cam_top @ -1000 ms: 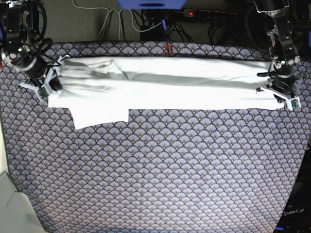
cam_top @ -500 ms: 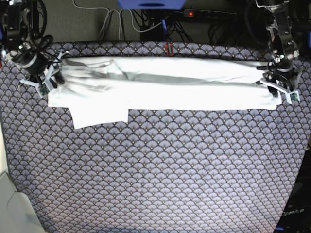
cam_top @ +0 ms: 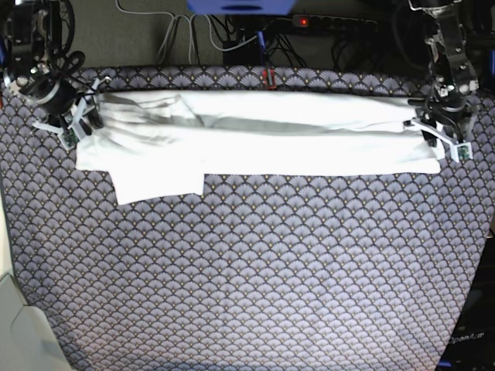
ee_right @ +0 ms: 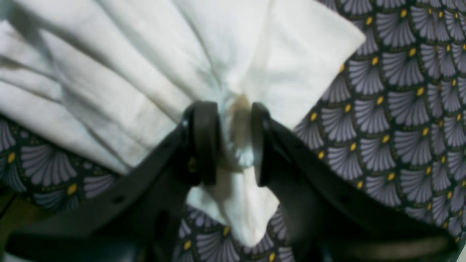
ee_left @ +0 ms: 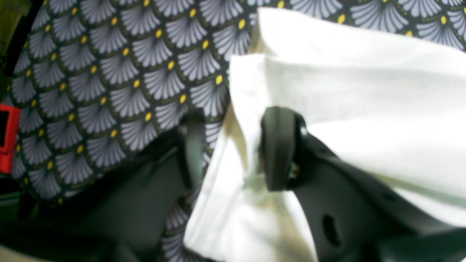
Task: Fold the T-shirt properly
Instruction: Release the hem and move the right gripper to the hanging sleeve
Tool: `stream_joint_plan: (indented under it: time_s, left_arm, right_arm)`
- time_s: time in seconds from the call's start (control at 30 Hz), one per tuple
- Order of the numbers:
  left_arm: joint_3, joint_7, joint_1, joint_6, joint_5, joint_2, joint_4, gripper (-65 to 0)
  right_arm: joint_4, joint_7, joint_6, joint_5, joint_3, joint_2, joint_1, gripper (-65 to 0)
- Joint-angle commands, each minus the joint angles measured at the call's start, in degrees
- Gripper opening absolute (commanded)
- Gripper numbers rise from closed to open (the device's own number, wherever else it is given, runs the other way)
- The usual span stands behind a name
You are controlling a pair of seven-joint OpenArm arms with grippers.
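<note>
The T-shirt (cam_top: pixel 263 139) lies plain white side up, folded into a long band across the far part of the table. One sleeve flap (cam_top: pixel 158 185) sticks out toward the front at its left end. My right gripper (cam_top: pixel 77 127) is at that left end. In the right wrist view the right gripper (ee_right: pixel 233 142) is part open around bunched white cloth (ee_right: pixel 145 54). My left gripper (cam_top: pixel 444 145) is at the band's right end. In the left wrist view the left gripper (ee_left: pixel 236 149) stands open, with the cloth edge (ee_left: pixel 364 91) between its fingers and a gap beside one finger (ee_left: pixel 193 145).
The table carries a dark cloth with a grey fan pattern (cam_top: pixel 255 270). Cables (cam_top: pixel 193 39) and a power strip (cam_top: pixel 325 22) lie behind the far edge. A red object (ee_left: pixel 7 138) sits at the left edge of the left wrist view.
Both grippers have moved a little toward the far edge. The left gripper has opened at the band's right front corner. The shirt has barely shifted.
</note>
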State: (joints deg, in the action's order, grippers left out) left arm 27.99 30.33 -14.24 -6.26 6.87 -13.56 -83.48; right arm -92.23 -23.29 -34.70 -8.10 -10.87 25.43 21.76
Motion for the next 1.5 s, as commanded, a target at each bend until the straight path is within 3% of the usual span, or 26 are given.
stream_joint_plan:
  time_s: [0.0, 0.2, 0.43, 0.63, 0.8, 1.07, 1.47]
  left_arm:
    - [0.0, 0.2, 0.5, -0.5, 0.2, -0.5, -0.7, -38.8]
    - [-0.1, 0.2, 0.0, -0.9, 0.2, -0.6, -0.7, -38.2]
    - [-0.1, 0.2, -0.1, -0.9, 0.2, -0.6, -0.7, -28.9]
    - [-0.2, 0.3, -0.1, -0.9, 0.2, -0.5, -0.2, -28.4]
    - [-0.2, 0.3, 0.5, -1.0, 0.2, -0.5, 4.1, -28.7]
    - [-4.5, 0.1, 0.6, -1.0, 0.2, -0.6, 5.6, -28.8]
    - [-6.7, 0.2, 0.1, -1.0, 0.2, -0.3, 5.8, -28.9]
  right_arm:
    - [-1.1, 1.1, 0.4, -0.5, -0.7, 1.1, -0.2, -47.6]
    - [-4.3, 1.1, 0.4, -0.6, -1.3, 1.6, 2.1, -47.6]
    - [-13.3, 1.1, 0.4, -0.6, -6.4, 1.3, 4.7, -47.5]
    - [-16.0, 0.2, 0.4, -0.6, -7.6, 1.3, 3.9, -47.5]
    - [-16.7, -6.8, 0.4, -0.6, -6.9, 0.0, -3.0, -47.5]
    - [-14.1, -17.5, 0.3, -0.6, 4.4, 0.0, -16.3, -47.5]
    - [9.0, -18.1, 0.3, -0.6, 12.9, -0.4, -31.3, -47.5]
